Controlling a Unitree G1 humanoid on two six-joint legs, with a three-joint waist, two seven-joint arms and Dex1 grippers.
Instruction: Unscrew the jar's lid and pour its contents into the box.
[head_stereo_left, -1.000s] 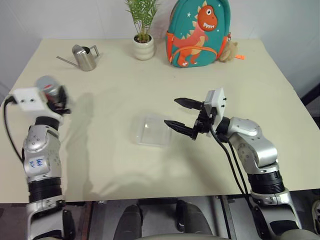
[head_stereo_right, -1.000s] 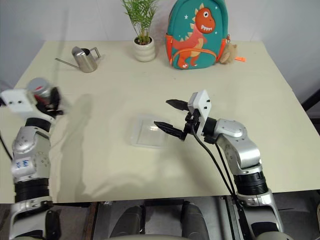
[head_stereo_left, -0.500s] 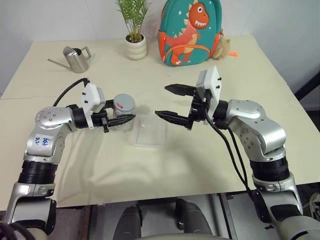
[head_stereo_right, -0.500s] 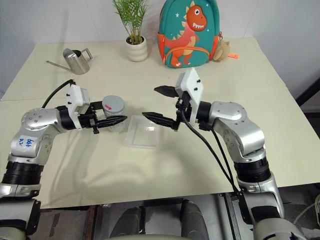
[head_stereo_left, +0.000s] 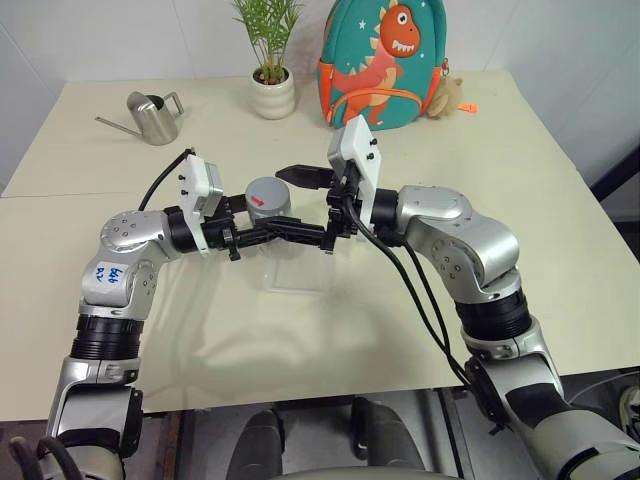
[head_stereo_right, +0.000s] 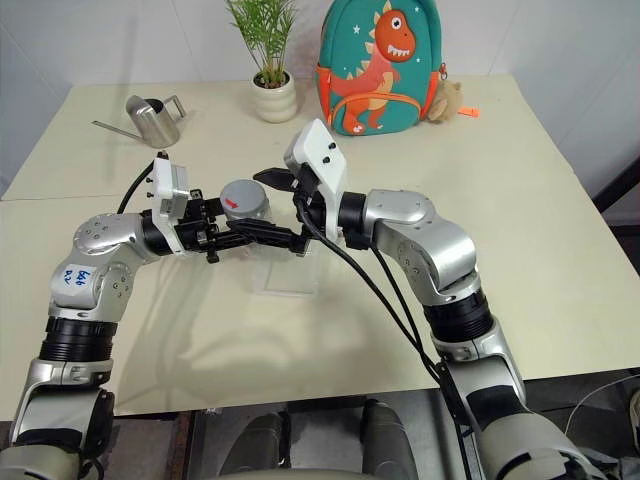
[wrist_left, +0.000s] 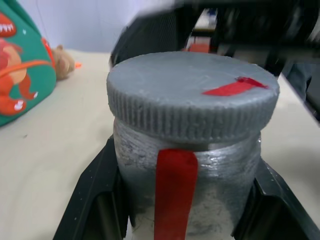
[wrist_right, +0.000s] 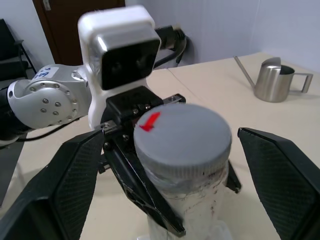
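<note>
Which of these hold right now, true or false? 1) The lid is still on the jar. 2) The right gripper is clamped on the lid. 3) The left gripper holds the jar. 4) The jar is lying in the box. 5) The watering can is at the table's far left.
1) True: the lid sits on the jar.
2) False: the right gripper is open, its fingers either side of the lid, apart from it.
3) True: the left gripper is shut on the jar.
4) False: it is held upright above the box.
5) True: the watering can stands there.
</note>
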